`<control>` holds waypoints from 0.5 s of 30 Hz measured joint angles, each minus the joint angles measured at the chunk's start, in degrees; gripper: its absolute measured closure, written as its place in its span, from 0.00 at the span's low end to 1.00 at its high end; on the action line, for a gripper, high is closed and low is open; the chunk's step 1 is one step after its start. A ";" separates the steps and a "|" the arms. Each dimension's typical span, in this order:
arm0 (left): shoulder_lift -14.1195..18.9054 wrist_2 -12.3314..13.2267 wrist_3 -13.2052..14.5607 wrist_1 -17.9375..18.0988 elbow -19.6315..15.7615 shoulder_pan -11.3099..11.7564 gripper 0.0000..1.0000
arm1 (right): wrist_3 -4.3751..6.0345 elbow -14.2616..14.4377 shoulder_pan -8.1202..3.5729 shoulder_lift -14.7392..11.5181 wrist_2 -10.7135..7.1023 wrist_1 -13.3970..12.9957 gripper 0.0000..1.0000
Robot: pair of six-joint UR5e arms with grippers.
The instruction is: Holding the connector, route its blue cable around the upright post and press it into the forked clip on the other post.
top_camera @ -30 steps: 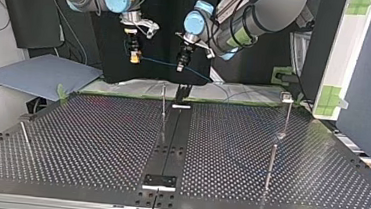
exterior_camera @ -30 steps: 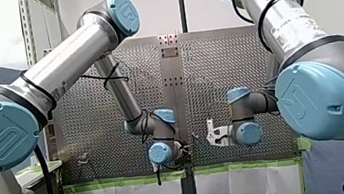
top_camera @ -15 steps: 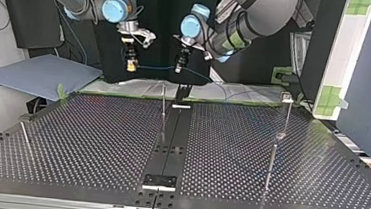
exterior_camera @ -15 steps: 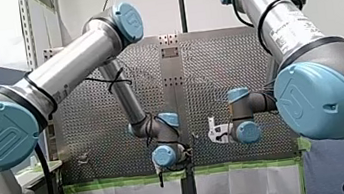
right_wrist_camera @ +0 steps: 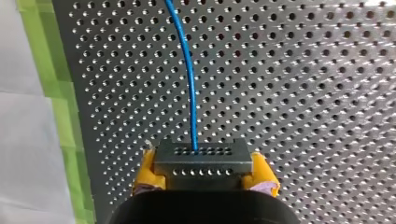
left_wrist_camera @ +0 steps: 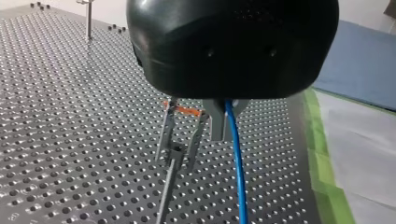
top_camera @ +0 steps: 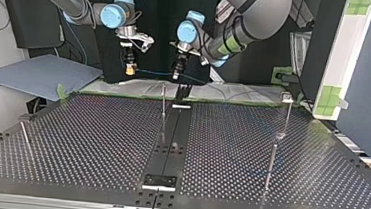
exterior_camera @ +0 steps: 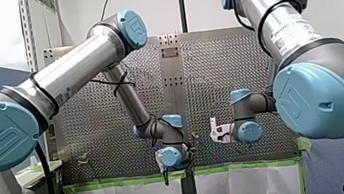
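Observation:
My right gripper (right_wrist_camera: 201,179) is shut on a black connector (right_wrist_camera: 201,161), clamped between its yellow pads. The blue cable (right_wrist_camera: 189,79) leaves the connector and runs ahead over the perforated plate. In the top view the cable (top_camera: 153,73) hangs almost level between my right gripper (top_camera: 130,69) and my left gripper (top_camera: 177,73). My left gripper (left_wrist_camera: 224,133) has its metal fingers shut on the blue cable (left_wrist_camera: 238,186). Just beside those fingers stands the forked clip (left_wrist_camera: 180,135) on its thin post (top_camera: 163,105).
Other thin posts stand on the perforated table (top_camera: 95,142): one with a capped top (top_camera: 287,115), one nearer the camera (top_camera: 270,166), and a leaning one (top_camera: 24,134). A black strip (top_camera: 170,143) runs down the middle. Green tape (exterior_camera: 239,166) edges the table.
In the top view both grippers have dropped lower and shifted slightly left. The cable between them now hangs nearly level, close above the forked post.

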 joint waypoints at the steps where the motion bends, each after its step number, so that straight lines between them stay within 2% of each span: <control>1: -0.01 0.02 0.03 -0.12 0.22 0.02 1.00 | -0.01 -0.22 -0.07 0.53 -0.01 -0.06 1.00; 5: -0.04 0.27 0.18 -0.56 1.04 0.16 1.00 | 0.12 -0.79 -0.35 1.72 -0.11 -0.46 1.00; 15: -0.04 0.74 0.51 -1.44 2.27 0.65 1.00 | -0.06 -2.25 -1.59 2.27 -0.46 -0.52 1.00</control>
